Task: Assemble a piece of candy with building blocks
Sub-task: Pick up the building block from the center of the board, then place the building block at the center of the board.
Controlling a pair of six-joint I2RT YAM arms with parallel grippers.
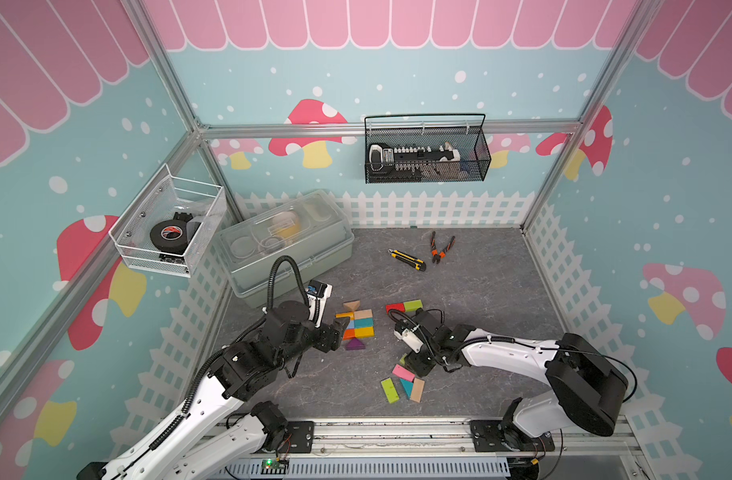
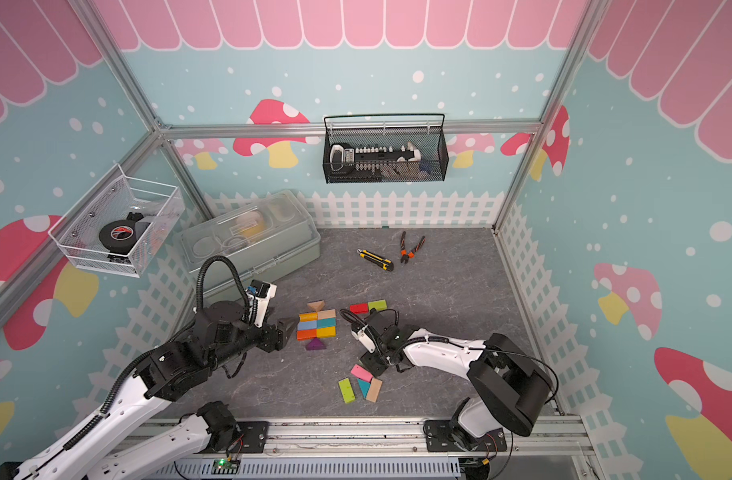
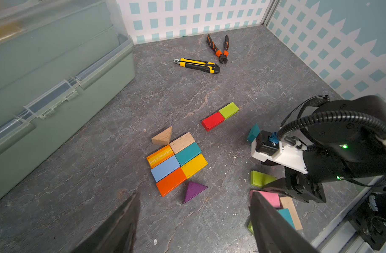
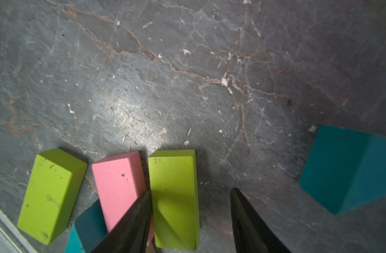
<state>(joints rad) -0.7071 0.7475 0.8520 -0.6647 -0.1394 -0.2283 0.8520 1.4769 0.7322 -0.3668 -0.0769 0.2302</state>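
While left gripper [image 3: 194, 223] idles, jaws apart, right gripper [image 4: 191, 221] jaws straddle green rectangular block lengthwise, unclamped; pink block [image 4: 119, 188] adj.

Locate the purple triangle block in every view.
A top view: purple triangle, mid-table, near edge of the block cluster.
A top view: same place.
Left wrist: centre, lower half.
Right wrist: not in it.
Landmark: plain orange block beside it.
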